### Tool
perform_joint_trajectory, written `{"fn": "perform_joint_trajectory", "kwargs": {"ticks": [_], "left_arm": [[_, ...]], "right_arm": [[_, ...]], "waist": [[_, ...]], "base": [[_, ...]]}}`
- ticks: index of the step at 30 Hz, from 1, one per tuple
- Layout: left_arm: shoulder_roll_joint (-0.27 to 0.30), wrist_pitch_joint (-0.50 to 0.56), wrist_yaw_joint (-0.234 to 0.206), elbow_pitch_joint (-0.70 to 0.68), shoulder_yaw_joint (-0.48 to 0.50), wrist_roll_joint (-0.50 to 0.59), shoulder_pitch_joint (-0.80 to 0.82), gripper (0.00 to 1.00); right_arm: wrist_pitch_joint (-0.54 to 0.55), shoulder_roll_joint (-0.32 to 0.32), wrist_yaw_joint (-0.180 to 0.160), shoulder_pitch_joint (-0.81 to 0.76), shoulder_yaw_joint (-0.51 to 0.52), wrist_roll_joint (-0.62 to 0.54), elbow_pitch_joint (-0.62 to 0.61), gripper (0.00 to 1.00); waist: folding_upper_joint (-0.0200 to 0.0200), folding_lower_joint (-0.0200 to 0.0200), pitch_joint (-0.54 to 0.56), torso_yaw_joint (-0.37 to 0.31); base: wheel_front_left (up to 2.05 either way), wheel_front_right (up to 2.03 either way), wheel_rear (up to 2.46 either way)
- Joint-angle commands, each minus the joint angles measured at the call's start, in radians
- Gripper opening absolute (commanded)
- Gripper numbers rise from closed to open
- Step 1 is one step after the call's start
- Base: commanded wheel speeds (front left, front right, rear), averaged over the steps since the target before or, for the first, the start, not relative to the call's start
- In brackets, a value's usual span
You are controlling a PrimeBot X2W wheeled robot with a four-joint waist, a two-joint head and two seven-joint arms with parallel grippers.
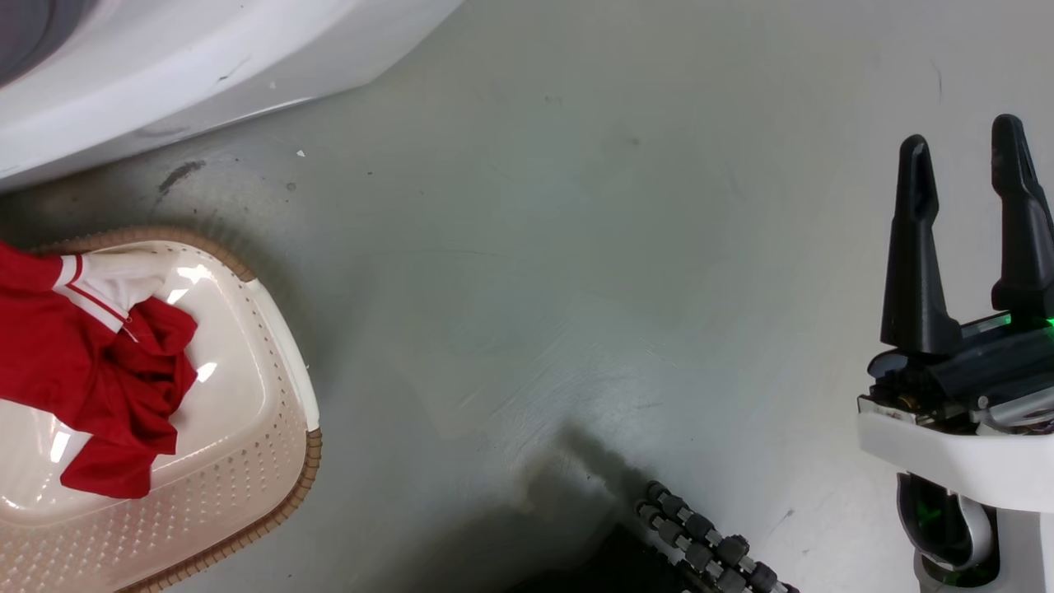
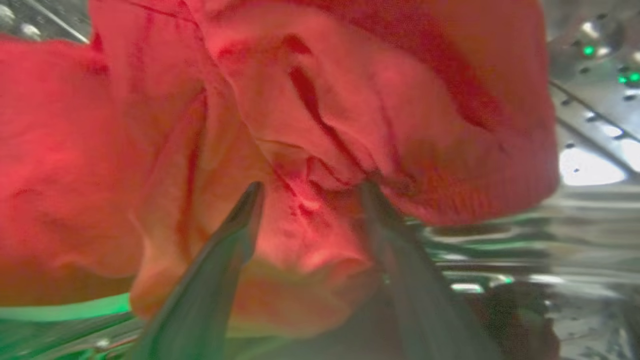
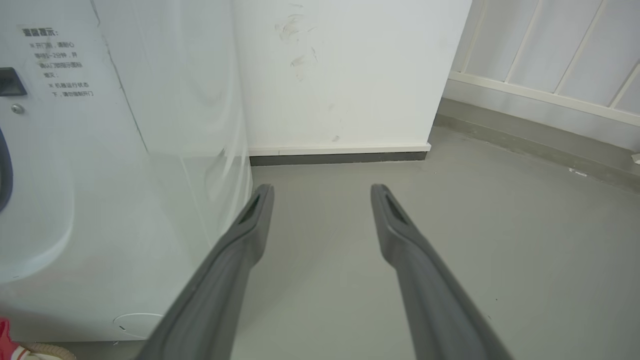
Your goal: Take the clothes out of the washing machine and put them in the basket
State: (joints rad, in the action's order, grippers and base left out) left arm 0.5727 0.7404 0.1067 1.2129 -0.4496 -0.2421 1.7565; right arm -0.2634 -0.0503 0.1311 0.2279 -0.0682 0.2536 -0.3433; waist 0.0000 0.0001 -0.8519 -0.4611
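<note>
Red fabric, a crumpled garment [image 2: 325, 110], lay inside the perforated steel drum [image 2: 590, 125], right up against the left gripper [image 2: 311, 189]. The gripper's two dark fingers stood apart, unclosed, with their tips at the cloth. A soft fold bulged into the gap between them and sagged below the tips. The blur made it impossible to tell whether the tips pressed into the fabric or only met it.

A second red garment [image 1: 99, 387], with white trim and thin stripes, lay heaped in the cream basket [image 1: 300, 387]. It sat toward the basket's left side in the head view and ran off the picture's edge. The basket stood on the grey floor [image 1: 576, 247], near the white washing machine [image 1: 181, 74], whose lower front crossed the upper left corner.

The right gripper [image 1: 962, 136] hung well apart from the basket, above the floor at the right of the head view, with its fingers spread wide and nothing between them. In the right wrist view it pointed along the floor toward a white wall [image 3: 350, 75], with the machine's front panel on its left.
</note>
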Motion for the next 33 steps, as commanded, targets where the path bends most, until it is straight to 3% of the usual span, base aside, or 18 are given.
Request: {"fn": "perform_joint_trajectory", "kwargs": {"ticks": [1,9,10,11,22,33], "left_arm": [[0.0,0.0,-0.01,-0.001,-0.006,-0.001,-0.004,1.0],[0.001,-0.019,-0.027,-0.009,-0.036,0.017,-0.039,1.0],[0.001,-0.014,-0.025,-0.006,-0.036,0.012,-0.041,0.62],[0.003,-0.015,-0.024,-0.006,-0.038,0.012,-0.042,0.0],[0.05,-0.143,-0.021,-0.059,-0.051,0.015,-0.036,0.0],[0.018,-0.382,-0.002,-0.062,-0.027,-0.052,-0.132,0.0]], "right_arm": [[-0.002,0.0,-0.001,0.015,0.005,0.001,-0.007,1.0],[-0.002,0.0,-0.001,0.008,0.01,0.006,-0.011,1.0],[-0.002,0.0,-0.001,0.007,0.009,0.006,-0.011,1.0],[-0.002,0.0,-0.001,0.008,0.007,0.005,-0.009,1.0],[-0.002,0.0,-0.001,0.022,-0.001,-0.007,-0.002,1.0],[-0.002,0.0,-0.001,0.003,0.0,-0.055,0.014,1.0]], "waist": [[0.0,-0.0001,-0.007,0.002],[0.0,-0.0001,-0.018,0.007],[0.0,-0.0001,-0.018,0.008],[0.0,-0.0001,-0.018,0.008],[0.0,-0.0001,0.003,0.007],[0.0,-0.0001,0.132,0.072]], "base": [[0.0,0.0,0.0],[0.0,0.0,0.0],[0.0,0.0,0.0],[0.0,0.0,0.0],[0.0,0.0,0.0],[0.0,0.0,0.0]]}}
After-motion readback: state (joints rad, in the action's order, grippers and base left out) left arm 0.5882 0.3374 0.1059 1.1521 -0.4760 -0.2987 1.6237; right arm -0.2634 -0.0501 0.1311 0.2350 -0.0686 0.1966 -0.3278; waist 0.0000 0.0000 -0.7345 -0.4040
